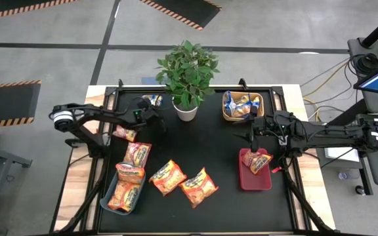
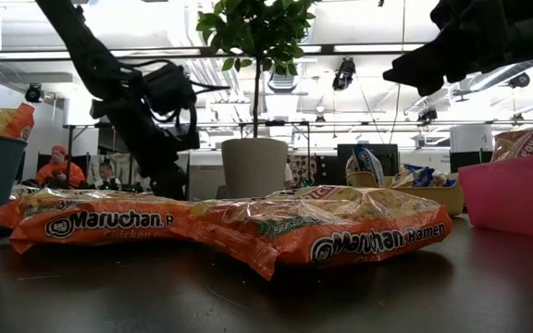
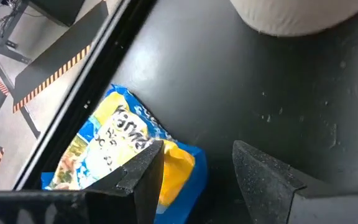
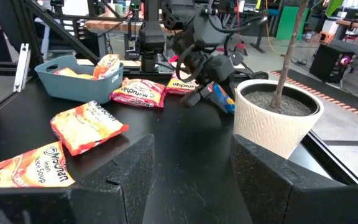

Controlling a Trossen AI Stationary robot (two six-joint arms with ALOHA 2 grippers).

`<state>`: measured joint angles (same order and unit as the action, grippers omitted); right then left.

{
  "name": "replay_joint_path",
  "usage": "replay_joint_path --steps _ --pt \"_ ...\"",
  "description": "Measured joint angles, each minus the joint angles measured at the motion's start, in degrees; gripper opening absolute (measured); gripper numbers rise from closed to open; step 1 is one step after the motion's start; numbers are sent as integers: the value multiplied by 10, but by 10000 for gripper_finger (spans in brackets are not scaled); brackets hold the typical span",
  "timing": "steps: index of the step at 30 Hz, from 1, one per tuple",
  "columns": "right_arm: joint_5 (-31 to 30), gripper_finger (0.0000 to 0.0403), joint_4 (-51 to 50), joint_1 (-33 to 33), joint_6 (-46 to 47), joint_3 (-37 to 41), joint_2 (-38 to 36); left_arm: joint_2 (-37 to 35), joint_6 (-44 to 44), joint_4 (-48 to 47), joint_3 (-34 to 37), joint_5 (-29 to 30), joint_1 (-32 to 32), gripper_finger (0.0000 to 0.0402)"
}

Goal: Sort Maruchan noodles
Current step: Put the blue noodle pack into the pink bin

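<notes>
- The left pincer [image 1: 151, 113] hangs low over the far-left corner of the table [image 1: 209, 203], just beside the plant pot [image 1: 185, 111]. Its fingers are spread, and one finger [image 3: 143, 174] overlaps the blue-and-yellow packet [image 3: 120, 149] that lies against the table's raised edge; nothing is pinched yet.
- To do this pick well, I judge the fingers should straddle the packet across its short side and come down flat before pressing in — the wrapper is slick and puffy, so a shallow nip at a corner would likely slip.
- The packet sits tight to the rim, so there is little room on that side; drawing it inward first looks safer than pushing a finger toward the edge.
- The pot stands close on the other side, and the leaves overhang. Lifting straight up before swinging across should keep clear of both.
- The right pincer [image 1: 260, 133], spread and holding nothing, waits above the red bin [image 1: 245, 179], which holds one packet. Blue packets fill the tan bin [image 1: 227, 111] beyond.
- Orange packets [image 1: 182, 182] lie loose mid-table, with more in and beside the grey-blue bin [image 1: 105, 200]. The centre is open ground for carrying across.
</notes>
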<state>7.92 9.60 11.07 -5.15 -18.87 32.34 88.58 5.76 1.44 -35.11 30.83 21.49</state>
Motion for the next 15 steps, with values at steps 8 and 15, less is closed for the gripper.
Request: replay_joint_path --steps 8,15 --pt "0 199 -3 0 -2 0 0 22 -6 1 0 20 5 175" --pt "0 199 -3 1 -3 0 0 29 -16 1 0 29 6 143"
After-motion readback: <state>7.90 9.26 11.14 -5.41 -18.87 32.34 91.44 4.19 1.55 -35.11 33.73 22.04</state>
